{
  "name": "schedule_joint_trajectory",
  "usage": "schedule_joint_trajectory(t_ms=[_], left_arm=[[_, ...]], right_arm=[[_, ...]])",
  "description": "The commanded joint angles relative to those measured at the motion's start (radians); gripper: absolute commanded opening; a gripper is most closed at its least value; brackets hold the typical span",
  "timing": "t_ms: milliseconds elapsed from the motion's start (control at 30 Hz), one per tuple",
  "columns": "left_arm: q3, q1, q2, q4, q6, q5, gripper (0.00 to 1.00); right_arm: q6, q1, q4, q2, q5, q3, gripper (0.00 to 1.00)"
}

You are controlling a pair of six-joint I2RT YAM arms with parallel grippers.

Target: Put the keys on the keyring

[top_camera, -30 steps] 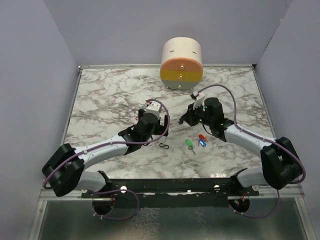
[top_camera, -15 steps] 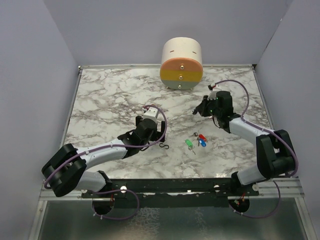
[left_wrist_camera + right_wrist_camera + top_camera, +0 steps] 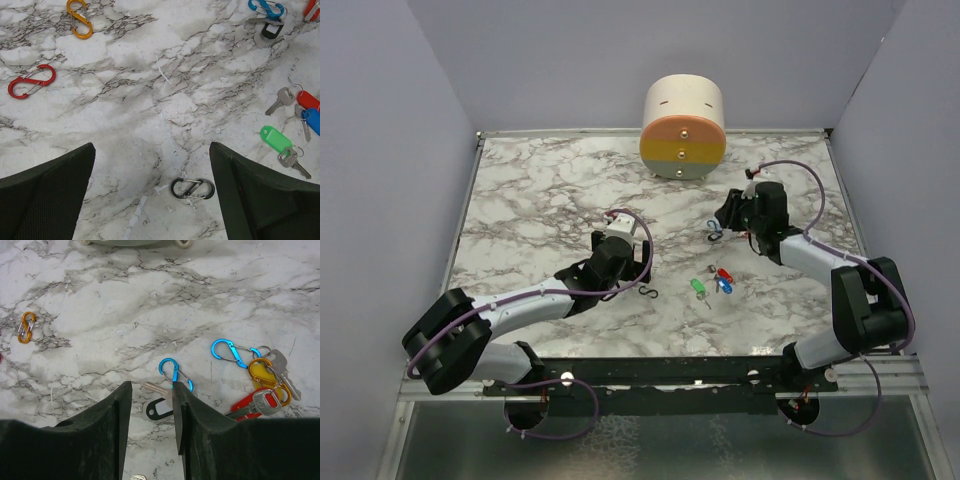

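Right gripper (image 3: 151, 399) hovers low over the marble table (image 3: 100, 305), jaws a narrow gap apart with nothing between them. Under that gap lies a black-tagged key (image 3: 159, 409) beside a small blue carabiner (image 3: 175, 374); whether the two are linked I cannot tell. Left gripper (image 3: 152, 155) is spread wide and empty above a black S-clip (image 3: 192, 188). The green-tagged key (image 3: 276, 139), red-tagged key (image 3: 307, 100) and blue-tagged key (image 3: 313, 121) lie loose off to one side.

The risk, as I judge it: the key lies flat on smooth stone, so closing pads could skid it away or pinch the carabiner along with it.

Only the right wrist view shows a second bunch of keys (image 3: 260, 385) on carabiners, which the overhead view hides behind the arm. The left wrist view gives a red S-clip (image 3: 31, 81) and an orange S-clip (image 3: 80, 19) plainly, and neither can be made out overhead.
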Motion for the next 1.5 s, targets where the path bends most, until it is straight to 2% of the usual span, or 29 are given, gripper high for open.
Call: schedule_joint_trajectory(t_ms=[0,167,333,500,867,1467], left_arm=[[-0.006,-0.003,-0.013,0.026,-0.008,0.01,0.99],[-0.008,-0.002,-0.011,0.03,-0.011,0.009,0.99],[-0.012,-0.003,0.0,0.034,-0.015,0.01,0.99],[-0.012,-0.002,0.022,0.04,-0.021,0.022,0.99],[-0.01,-0.002,0.039,0.04,-0.024,0.022,0.99],[0.005,-0.003,0.011,0.007,-0.018,0.004,0.99]], right_arm=[[-0.004,-0.007,0.012,-0.08,0.061,-0.015,0.41],[0.006,-0.004,-0.048,-0.143,-0.006,-0.071,0.47],[0.017,-0.001,-0.1,-0.208,-0.057,-0.158,0.47],[0.032,-0.001,-0.172,-0.241,-0.101,-0.171,0.45],[0.054,0.0,-0.21,-0.154,-0.202,-0.185,0.37],[0.052,0.001,-0.249,-0.109,-0.205,-0.19,0.37]])
